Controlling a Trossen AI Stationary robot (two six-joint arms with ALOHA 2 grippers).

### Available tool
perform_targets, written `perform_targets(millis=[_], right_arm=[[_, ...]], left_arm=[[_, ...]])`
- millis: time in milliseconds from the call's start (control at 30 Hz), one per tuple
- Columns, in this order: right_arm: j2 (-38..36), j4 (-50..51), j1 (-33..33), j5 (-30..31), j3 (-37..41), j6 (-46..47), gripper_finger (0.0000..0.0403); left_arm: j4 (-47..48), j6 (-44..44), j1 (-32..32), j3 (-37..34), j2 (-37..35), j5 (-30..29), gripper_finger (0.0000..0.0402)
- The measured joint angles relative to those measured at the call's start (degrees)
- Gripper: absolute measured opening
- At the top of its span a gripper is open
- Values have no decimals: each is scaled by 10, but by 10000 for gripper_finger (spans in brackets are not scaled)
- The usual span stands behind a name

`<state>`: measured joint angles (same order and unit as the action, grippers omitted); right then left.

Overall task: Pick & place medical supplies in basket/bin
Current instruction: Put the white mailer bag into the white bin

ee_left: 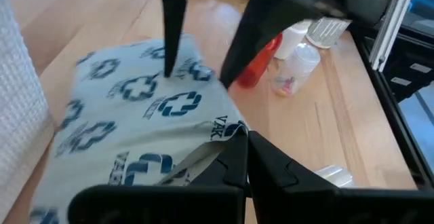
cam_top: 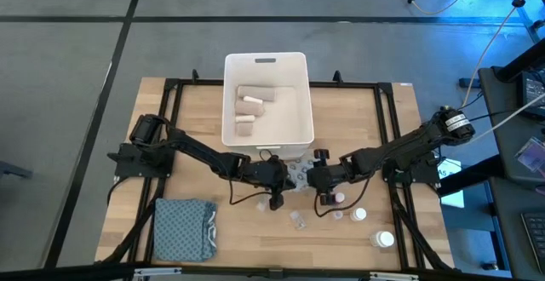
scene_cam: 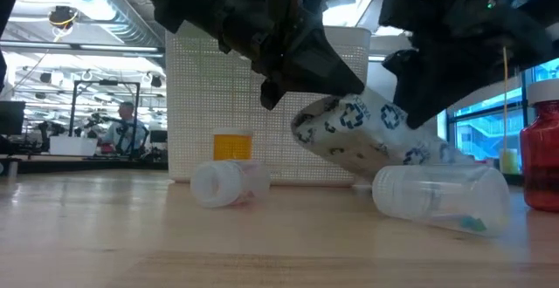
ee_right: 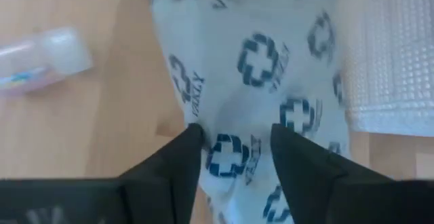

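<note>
A wooden table (cam_top: 196,119) seen from above, with a white bin (cam_top: 298,102) at its far middle. Three beige rolls (cam_top: 252,104) already lie inside the bin.

Both arms reach toward the table's centre, just in front of the bin. Between them is a flat packet (scene_cam: 367,135) printed with blue crosses. In the low view it is tilted, one end raised off the table.

The left gripper (ee_left: 237,157) has its fingers pressed together on one edge of the packet. The right gripper (ee_right: 234,149) is open over the opposite end, its two fingers apart and not holding the packet.

Near the right arm, a few bottles (cam_top: 385,239) and a red bottle (scene_cam: 541,153) with a white cap stand on the table. Clear vials (scene_cam: 229,183) lie on their sides close by. A folded blue cloth (cam_top: 183,228) sits at the near left corner.

The step in hand looks like picking up the packet, shared between both arms. Next, it needs lifting clear of the bin's tall wall, carrying over the opening, then releasing.
</note>
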<state>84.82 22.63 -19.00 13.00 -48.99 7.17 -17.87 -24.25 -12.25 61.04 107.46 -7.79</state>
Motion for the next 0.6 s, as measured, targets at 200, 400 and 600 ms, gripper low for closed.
perform_targets(millis=[200,400,600], right_arm=[[-19,-17,-28,38,0,15,195],[-35,-15,-46,36,0,21,196],[-57,-17,-47,39,0,33,208]], left_arm=[[0,-4,4,0,0,0,2],[-4,-6,13,0,0,7,2],[-17,-37,20,0,0,20,2]])
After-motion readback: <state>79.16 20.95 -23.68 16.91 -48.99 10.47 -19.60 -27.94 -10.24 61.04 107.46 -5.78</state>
